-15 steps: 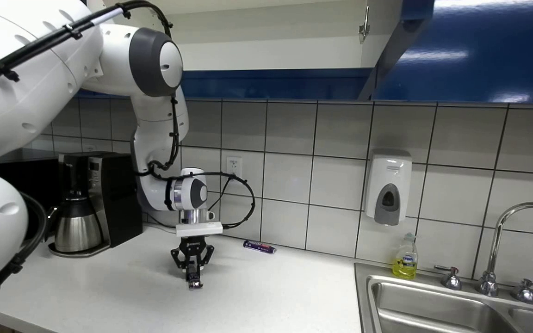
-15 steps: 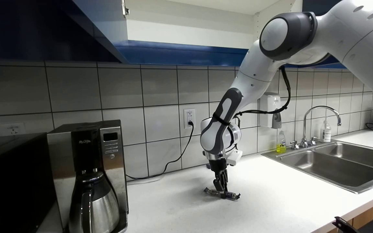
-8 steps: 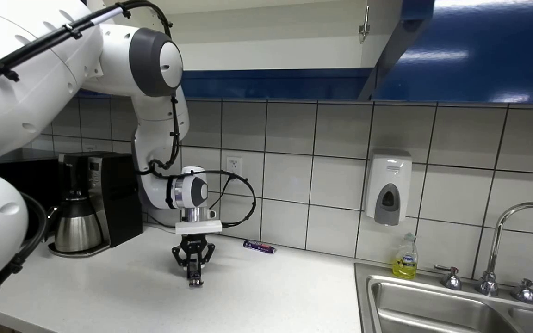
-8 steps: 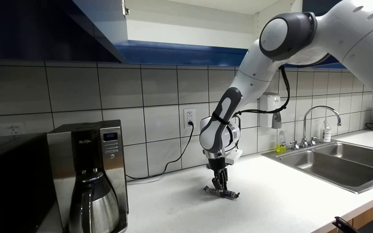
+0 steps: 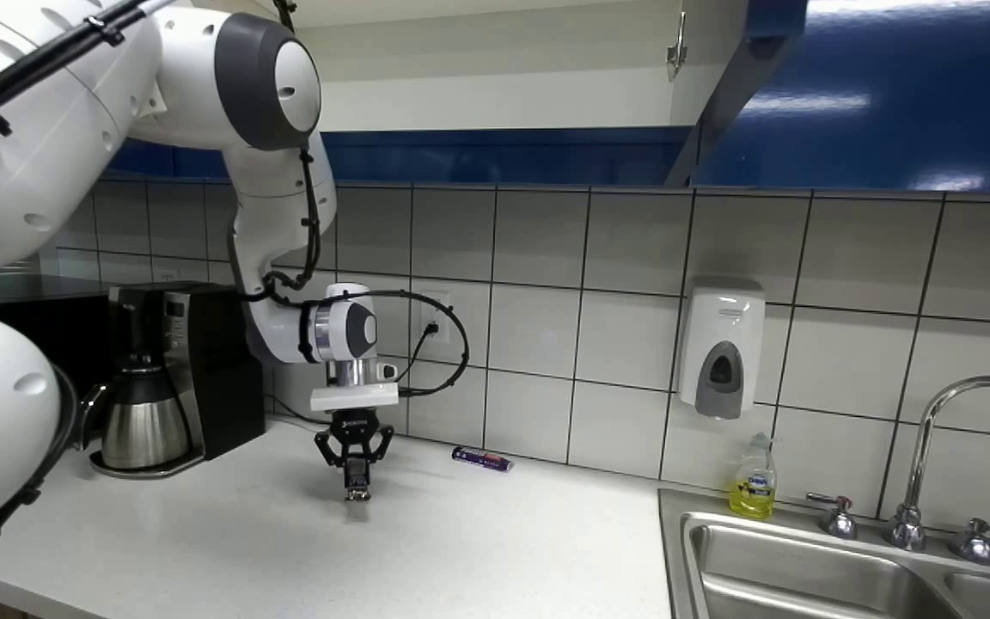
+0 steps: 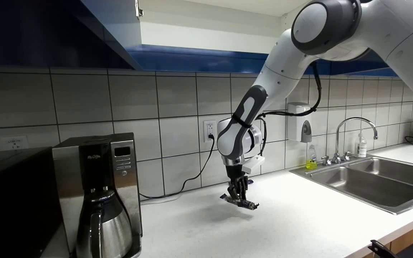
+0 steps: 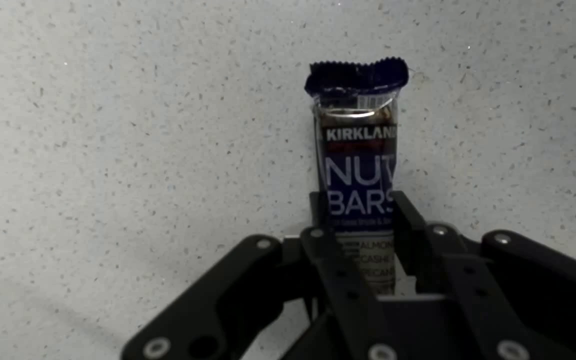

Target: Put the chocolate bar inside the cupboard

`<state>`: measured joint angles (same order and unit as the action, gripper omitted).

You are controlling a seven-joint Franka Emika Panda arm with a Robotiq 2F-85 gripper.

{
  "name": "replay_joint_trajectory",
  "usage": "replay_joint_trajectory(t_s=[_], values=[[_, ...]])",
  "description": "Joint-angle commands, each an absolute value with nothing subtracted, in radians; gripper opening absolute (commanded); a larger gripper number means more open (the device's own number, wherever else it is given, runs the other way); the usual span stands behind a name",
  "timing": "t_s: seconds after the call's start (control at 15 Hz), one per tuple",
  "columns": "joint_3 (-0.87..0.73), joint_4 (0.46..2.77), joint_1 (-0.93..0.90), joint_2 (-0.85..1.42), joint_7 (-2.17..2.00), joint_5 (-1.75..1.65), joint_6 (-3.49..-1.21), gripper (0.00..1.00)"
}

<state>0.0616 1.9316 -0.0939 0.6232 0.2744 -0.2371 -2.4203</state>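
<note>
Hanging just above the table (image 6: 177, 229), the chocolate bar (image 7: 358, 145) is held by its long sides in the gripper (image 7: 360, 220), which pinches it crosswise with both ends sticking out. Its length points roughly toward the wall (image 6: 177, 134), and the cupboard (image 6: 199, 59) sits well overhead, so the coming move turns on height: probably a rise past its blue lower edge, then a reach inward, the bar going in end first. Whether it hangs directly beneath that edge or out in front, I cannot tell.

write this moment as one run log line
gripper: shut on nut bar | nut bar: held above counter | cupboard: open, overhead | placement: not yet done
</note>
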Motion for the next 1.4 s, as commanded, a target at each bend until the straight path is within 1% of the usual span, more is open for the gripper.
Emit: replay_joint_trajectory(t_s=[0.0,0.33,0.53,0.87,1.33], values=[[0.054,2.012,-0.108,0.528,0.183,-0.230,-2.408,0.08],[0.087,2.137,-0.070,0.433,0.073,-0.051,-2.489,0.08],[0.072,2.216,-0.083,0.377,0.006,0.008,-2.547,0.08],[0.054,2.359,-0.105,0.258,-0.081,-0.009,-2.583,0.08],[0.071,2.568,-0.116,0.025,-0.120,-0.019,-2.563,0.08]])
